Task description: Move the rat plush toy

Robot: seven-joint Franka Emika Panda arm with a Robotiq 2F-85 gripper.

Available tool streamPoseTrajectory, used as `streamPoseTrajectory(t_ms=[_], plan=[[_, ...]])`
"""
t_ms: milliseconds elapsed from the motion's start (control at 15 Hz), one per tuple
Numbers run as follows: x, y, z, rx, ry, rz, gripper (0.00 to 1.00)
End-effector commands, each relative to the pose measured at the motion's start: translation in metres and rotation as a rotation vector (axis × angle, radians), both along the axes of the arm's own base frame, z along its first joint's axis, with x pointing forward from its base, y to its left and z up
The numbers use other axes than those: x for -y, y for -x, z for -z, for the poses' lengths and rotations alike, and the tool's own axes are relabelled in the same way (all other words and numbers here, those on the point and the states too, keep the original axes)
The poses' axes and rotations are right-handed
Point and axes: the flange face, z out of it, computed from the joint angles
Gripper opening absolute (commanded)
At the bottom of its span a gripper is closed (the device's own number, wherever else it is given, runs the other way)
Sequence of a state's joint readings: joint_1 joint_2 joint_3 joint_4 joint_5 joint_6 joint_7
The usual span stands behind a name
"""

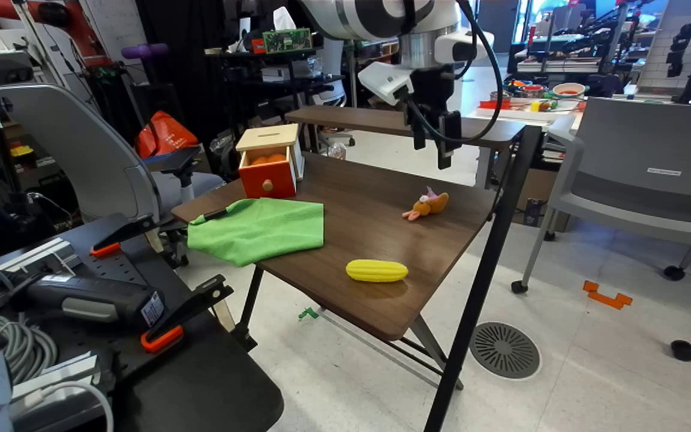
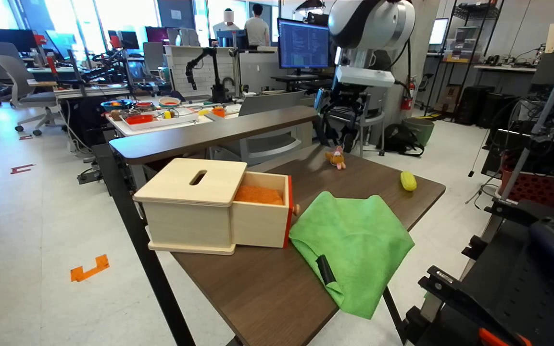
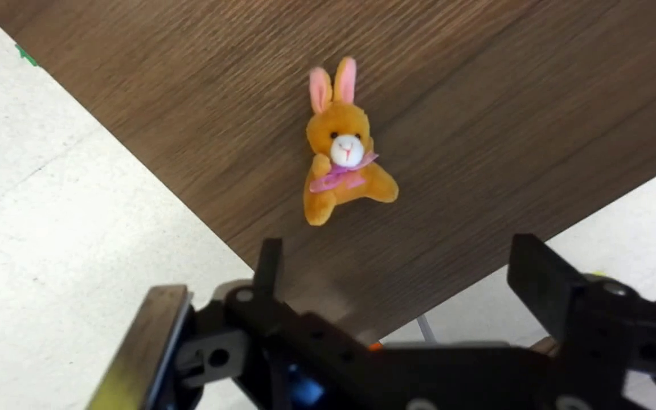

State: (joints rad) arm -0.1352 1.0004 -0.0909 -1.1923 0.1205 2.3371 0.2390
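Note:
The rat plush toy is a small orange-brown plush with long pink-lined ears, a white muzzle and a pink-purple ribbon. It lies on the brown table in both exterior views (image 1: 428, 205) (image 2: 336, 157). In the wrist view the rat plush toy (image 3: 339, 136) is face up, ears away from the fingers. My gripper (image 1: 432, 155) hangs above the table, apart from the toy; it also shows in an exterior view (image 2: 337, 138). In the wrist view the gripper (image 3: 399, 242) has its fingers wide apart with nothing between them, and the toy lies ahead of the gap, a little left of centre.
A yellow elongated object (image 1: 376, 270) lies near a table corner. A green cloth (image 1: 261, 231) overhangs the table edge. A wooden box (image 2: 185, 226) with a pulled-out red-fronted drawer (image 1: 267, 180) holds something orange. A raised brown shelf (image 2: 219, 132) runs along one side.

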Motion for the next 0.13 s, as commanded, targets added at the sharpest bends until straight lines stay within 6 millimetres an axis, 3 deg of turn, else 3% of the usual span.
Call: streamPoseTrajectory(t_ms=[0, 67], plan=[[0.0002, 0.0023, -0.0042, -0.004, -0.002, -0.002, 1.0], [-0.0002, 0.0047, -0.0055, -0.008, -0.004, -0.003, 1.0]])
